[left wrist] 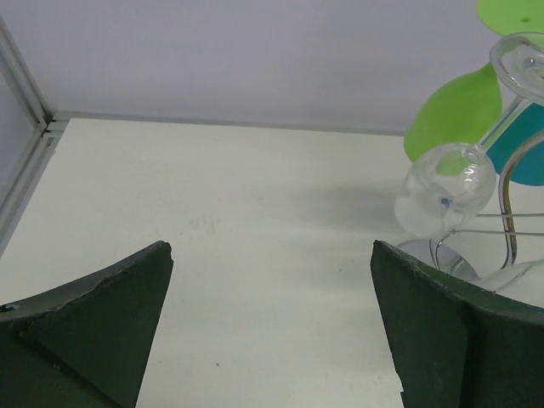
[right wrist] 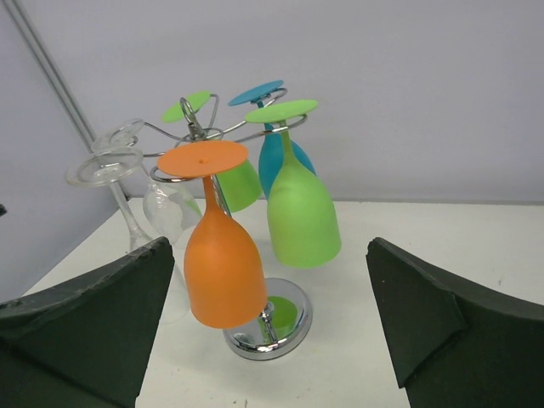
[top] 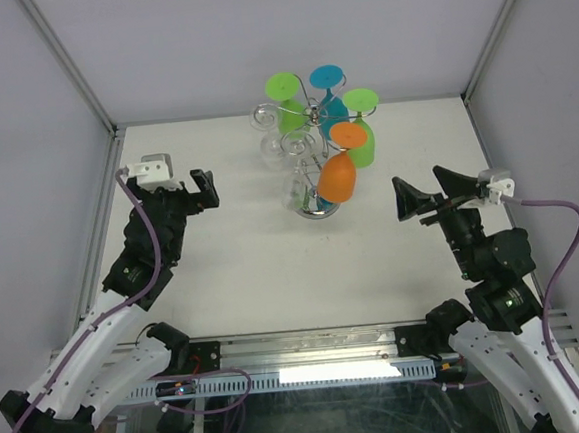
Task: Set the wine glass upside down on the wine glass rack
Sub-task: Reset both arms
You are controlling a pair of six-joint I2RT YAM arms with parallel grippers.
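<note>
The chrome wine glass rack (top: 311,115) stands at the back middle of the table. Its round base (right wrist: 255,344) and scroll arms show in the right wrist view. Upside down from its arms hang an orange wine glass (right wrist: 223,272), two green ones (right wrist: 302,217), a blue one (right wrist: 274,157) and clear ones (top: 284,149). My right gripper (top: 430,190) is open to the right of the rack, facing the orange glass (top: 335,179), with nothing between its fingers (right wrist: 102,323). My left gripper (top: 205,188) is open to the left of the rack and holds nothing. A clear glass (left wrist: 444,189) shows at the right of its view.
Metal frame posts (top: 67,63) and pale walls close in the table on the left, back and right. White tabletop (top: 274,268) lies between the two arms and in front of the rack. The rack's chrome base (left wrist: 442,252) peeks past the left gripper's right finger (left wrist: 450,331).
</note>
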